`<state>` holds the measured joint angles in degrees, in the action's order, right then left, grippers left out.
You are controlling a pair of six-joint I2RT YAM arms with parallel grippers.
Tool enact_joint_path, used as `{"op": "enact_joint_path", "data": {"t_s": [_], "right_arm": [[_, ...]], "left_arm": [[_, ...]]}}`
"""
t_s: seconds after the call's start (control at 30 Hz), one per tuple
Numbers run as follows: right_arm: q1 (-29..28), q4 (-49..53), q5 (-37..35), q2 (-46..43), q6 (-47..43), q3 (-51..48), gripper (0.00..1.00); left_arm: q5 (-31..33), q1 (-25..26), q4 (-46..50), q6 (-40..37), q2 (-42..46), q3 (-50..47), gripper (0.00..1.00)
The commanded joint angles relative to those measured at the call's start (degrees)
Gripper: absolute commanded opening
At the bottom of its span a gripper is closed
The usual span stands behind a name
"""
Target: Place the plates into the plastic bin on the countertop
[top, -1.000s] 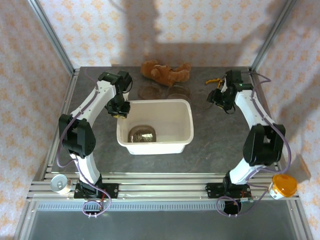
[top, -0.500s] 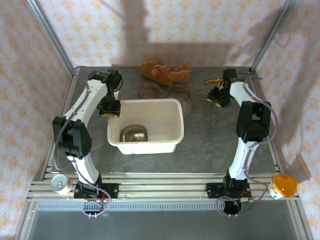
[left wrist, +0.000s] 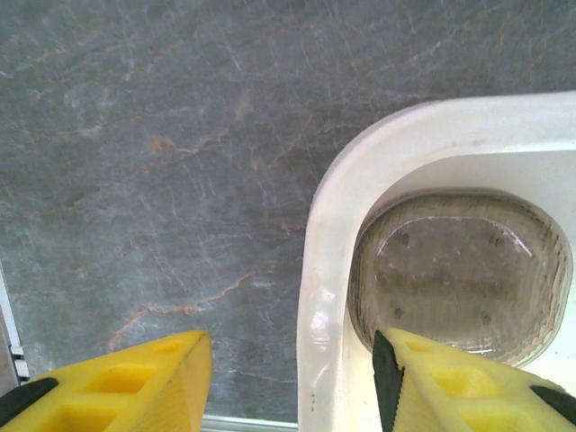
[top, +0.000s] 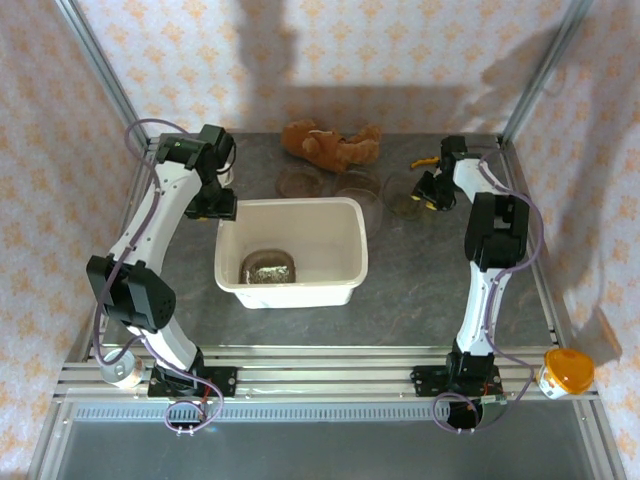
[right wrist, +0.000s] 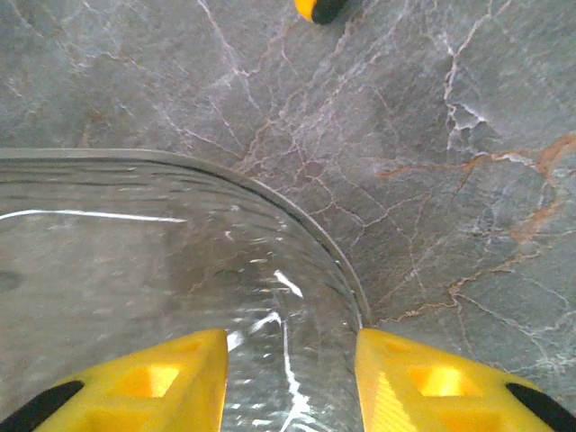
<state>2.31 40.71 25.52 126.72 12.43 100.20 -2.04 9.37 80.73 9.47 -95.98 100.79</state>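
Observation:
The cream-white plastic bin point(top: 335, 232) stands mid-countertop point(top: 430, 280) with one transparent plate point(top: 267, 268) lying inside. My left gripper point(top: 218, 208) hovers open at the bin's back left corner. In the left wrist view its gripper point(left wrist: 292, 387) straddles the bin's rim point(left wrist: 319, 297) without touching it, and the plate in the bin point(left wrist: 459, 270) lies beyond. Four more plates lie behind and beside the bin: one left point(top: 297, 182), two overlapping in the middle point(top: 357, 190) and one right point(top: 403, 197). My right gripper point(top: 425, 192) is open over the right plate's point(right wrist: 135, 252) edge, one finger on each side of the rim.
A brown teddy bear point(top: 332, 143) lies at the back, just behind the plates. A yellow-handled tool point(top: 424, 162) point(right wrist: 319, 7) rests beside the right gripper. A can point(top: 120, 370) and an orange-lidded cup point(top: 565, 372) stand on the front rails.
The bin slid left while the left gripper held its rim. That gripper has since opened and drawn back left. The right gripper reached down onto the right plate's edge, its jaws narrowing.

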Motion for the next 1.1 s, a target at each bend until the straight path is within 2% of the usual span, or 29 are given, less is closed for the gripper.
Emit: {"op": "enact_joint_path", "data": {"t_s": [0.0,0.27,1.07], "right_arm": [[0.2,1.6,0.0,1.1,-0.1,0.6,0.41],[0.1,2.4,-1.8,-2.5,-2.3,-2.1,0.46],[0.2,11.1,-1.2,1.3,-5.8,7.4,0.48]], "left_arm": [[2.7,-0.2,-1.9,2.2,2.0,1.7,0.53],[1.8,-0.1,-3.1,3.9,2.4,0.7,0.53],[0.5,-0.1,-4.6,5.1,3.3,-2.6,0.54]]}}
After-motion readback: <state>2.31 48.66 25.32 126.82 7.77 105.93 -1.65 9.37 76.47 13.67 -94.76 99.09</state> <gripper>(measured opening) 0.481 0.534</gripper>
